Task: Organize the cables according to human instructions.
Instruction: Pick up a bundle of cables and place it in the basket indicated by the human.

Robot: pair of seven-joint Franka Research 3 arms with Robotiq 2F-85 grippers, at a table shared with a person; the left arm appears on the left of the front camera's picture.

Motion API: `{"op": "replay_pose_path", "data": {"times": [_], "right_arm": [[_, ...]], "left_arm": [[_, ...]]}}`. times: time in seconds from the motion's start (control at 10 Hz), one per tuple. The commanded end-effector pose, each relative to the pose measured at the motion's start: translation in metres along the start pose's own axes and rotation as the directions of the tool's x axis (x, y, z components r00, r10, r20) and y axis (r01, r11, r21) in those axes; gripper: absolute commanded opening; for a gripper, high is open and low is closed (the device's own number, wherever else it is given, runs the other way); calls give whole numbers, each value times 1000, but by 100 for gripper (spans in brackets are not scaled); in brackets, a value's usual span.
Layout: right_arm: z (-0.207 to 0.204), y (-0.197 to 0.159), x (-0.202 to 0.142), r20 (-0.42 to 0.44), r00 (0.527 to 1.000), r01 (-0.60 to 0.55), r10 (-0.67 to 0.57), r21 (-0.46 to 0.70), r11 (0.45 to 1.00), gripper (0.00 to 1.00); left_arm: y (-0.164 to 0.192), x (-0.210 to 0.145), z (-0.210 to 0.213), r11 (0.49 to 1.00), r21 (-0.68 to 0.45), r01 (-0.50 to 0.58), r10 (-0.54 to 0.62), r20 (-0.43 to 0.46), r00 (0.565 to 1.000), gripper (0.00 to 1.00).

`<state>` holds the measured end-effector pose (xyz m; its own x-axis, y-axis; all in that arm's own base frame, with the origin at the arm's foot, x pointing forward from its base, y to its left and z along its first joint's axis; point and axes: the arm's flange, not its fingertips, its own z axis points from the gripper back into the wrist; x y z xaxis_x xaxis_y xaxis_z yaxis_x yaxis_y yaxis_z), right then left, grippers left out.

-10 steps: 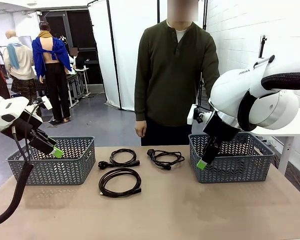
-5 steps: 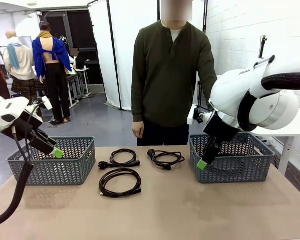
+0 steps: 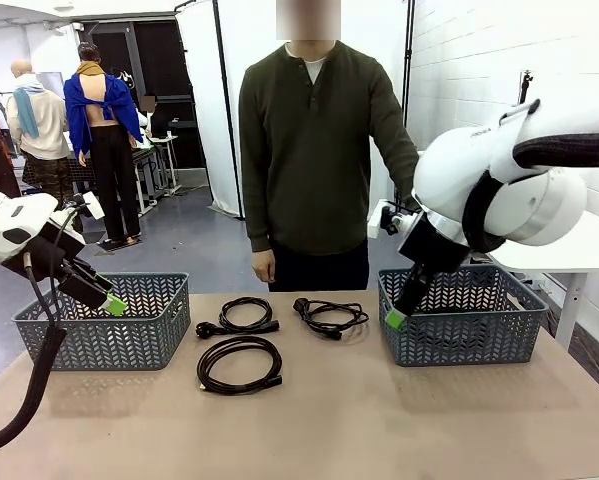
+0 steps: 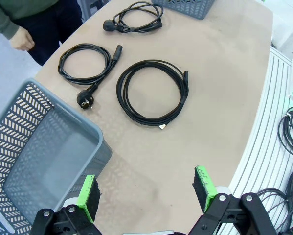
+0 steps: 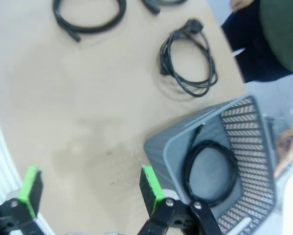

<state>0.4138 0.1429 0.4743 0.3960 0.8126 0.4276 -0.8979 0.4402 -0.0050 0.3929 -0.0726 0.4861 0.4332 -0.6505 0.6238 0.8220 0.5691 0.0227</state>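
Three cables lie on the bench [image 3: 379, 430] between two grey baskets. The near cable [image 3: 239, 364] is a tidy ring, the far cable [image 3: 241, 316] sits just behind it, and the tangled cable [image 3: 329, 316] lies toward the right basket [image 3: 469, 345]. A fourth cable [image 5: 211, 172] is already inside that basket, though the blur there keeps me from saying how neatly it lies.

The left hand [image 4: 146, 188] hangs fully open and empty over a corner of the left basket [image 3: 99, 345]. The right hand [image 5: 89, 185] is just as wide and also empty, poised over the right basket's corner nearest the cables. The person [image 3: 309, 150] stands at the far side, pointing to the right basket.

The worry from here is the coils themselves. Pinch a single strand and the loop may unwind, trailing a plug that drags its neighbour or snags on a basket's lattice. The right hand is close enough to its basket to shove it on the way down. Reaching without heeding the person's pointing could send a cable into the wrong basket.
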Motion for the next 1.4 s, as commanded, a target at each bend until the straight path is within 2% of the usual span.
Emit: {"op": "replay_pose_path", "data": {"times": [0.0, 0.4, 0.8, 1.1, 1.2, 1.3], "right_arm": [[-4, -13, 37, -71, 996, 51, -51, -5, 999, 100], [-34, -42, 104, -184, 975, 128, -127, -8, 992, 100], [-80, -68, 150, -242, 955, 160, -172, -66, 985, 100], [-94, -73, 162, -285, 939, 184, -193, -59, 981, 100], [-92, -69, 150, -239, 957, 154, -163, -57, 986, 100], [-92, -69, 150, -239, 957, 154, -163, -57, 986, 100]], "left_arm": [[4, -2, 0, 1000, -16, 11, -11, 16, 1000, 100], [4, -2, 0, 1000, -16, 11, -11, 16, 1000, 100], [4, -2, 0, 1000, -16, 11, -11, 16, 1000, 100], [4, -2, 0, 1000, -16, 11, -11, 16, 1000, 100], [4, -2, 0, 1000, -16, 11, -11, 16, 1000, 100], [4, -2, 0, 1000, -16, 11, -11, 16, 1000, 100]]}}
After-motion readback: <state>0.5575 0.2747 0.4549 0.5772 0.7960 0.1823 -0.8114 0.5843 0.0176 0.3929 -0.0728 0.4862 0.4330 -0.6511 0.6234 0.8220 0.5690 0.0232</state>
